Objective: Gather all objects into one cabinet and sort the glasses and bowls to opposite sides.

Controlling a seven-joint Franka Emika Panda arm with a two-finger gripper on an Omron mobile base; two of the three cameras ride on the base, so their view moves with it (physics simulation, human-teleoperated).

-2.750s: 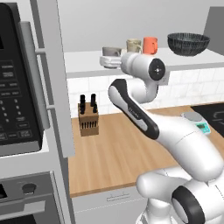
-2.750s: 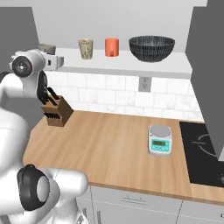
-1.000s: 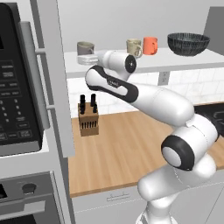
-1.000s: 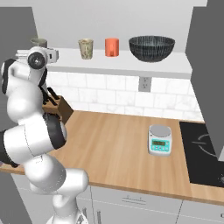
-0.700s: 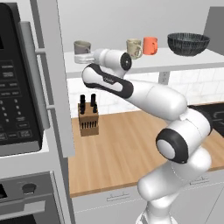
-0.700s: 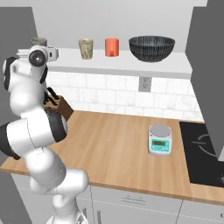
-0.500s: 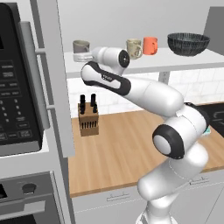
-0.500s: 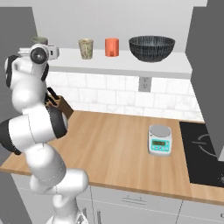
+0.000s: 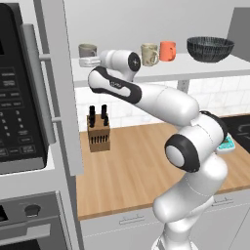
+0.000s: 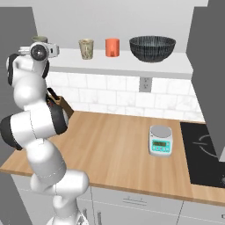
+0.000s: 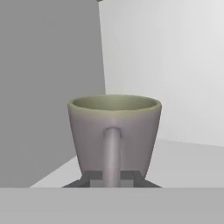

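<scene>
Gripper point(image 11: 112, 177) pinching the handle of the grey mug point(image 11: 113, 133) at frame centre, mug upright on cabinet board point(image 9: 205, 66), upper left of left base view

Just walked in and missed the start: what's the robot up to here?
The arm is reaching to the left end of the wall cabinet's bottom board, its gripper shut on the handle of the grey mug. The beige mug, orange mug and black bowl stand further right on that board.
</scene>
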